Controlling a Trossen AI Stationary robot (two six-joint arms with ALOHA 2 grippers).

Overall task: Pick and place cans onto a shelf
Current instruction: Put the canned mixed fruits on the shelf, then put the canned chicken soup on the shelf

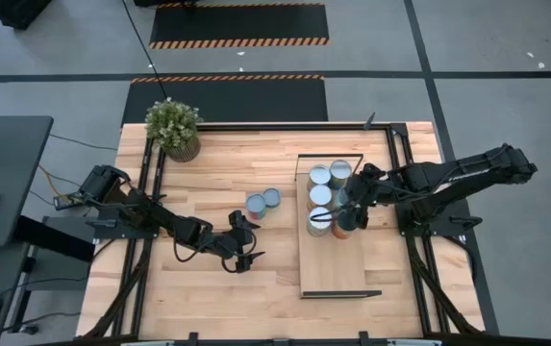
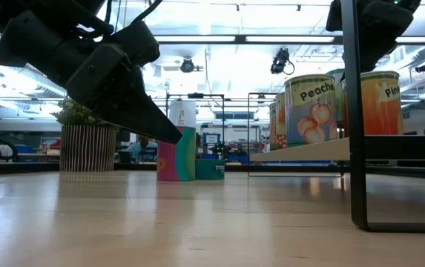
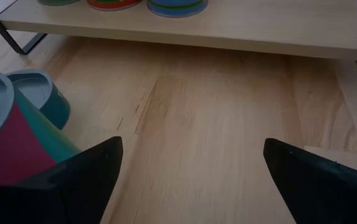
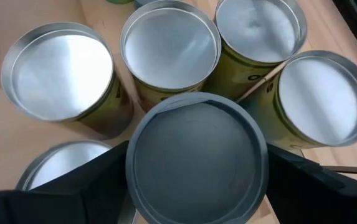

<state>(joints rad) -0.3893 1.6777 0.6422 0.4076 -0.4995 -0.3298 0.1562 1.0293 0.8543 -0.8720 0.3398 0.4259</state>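
Right gripper [image 4: 197, 186] fingers straddle a can [image 4: 197, 158] on the shelf [image 1: 338, 274], crowded by neighbouring cans; grip uncertain. Left gripper [image 3: 190, 180] wide, beside two cans [image 1: 263, 201] on worktop [image 1: 217, 159].

Cans [image 2: 312, 110] on light-wood shelf [image 1: 333, 269]: peach-print, orange labels, silver tops. Beside shelf: magenta-teal can [image 2: 176, 153]; teal can [image 2: 210, 168].

Robotics lab or workshop, grey concrete floor [image 1: 506, 58] with black-and-orange hazard-striped mats [image 1: 238, 25], wooden worktop [image 1: 227, 279] on a black frame, long ceiling strip lights [image 2: 219, 38], ceiling-mounted cameras [image 2: 280, 59], open hall behind.
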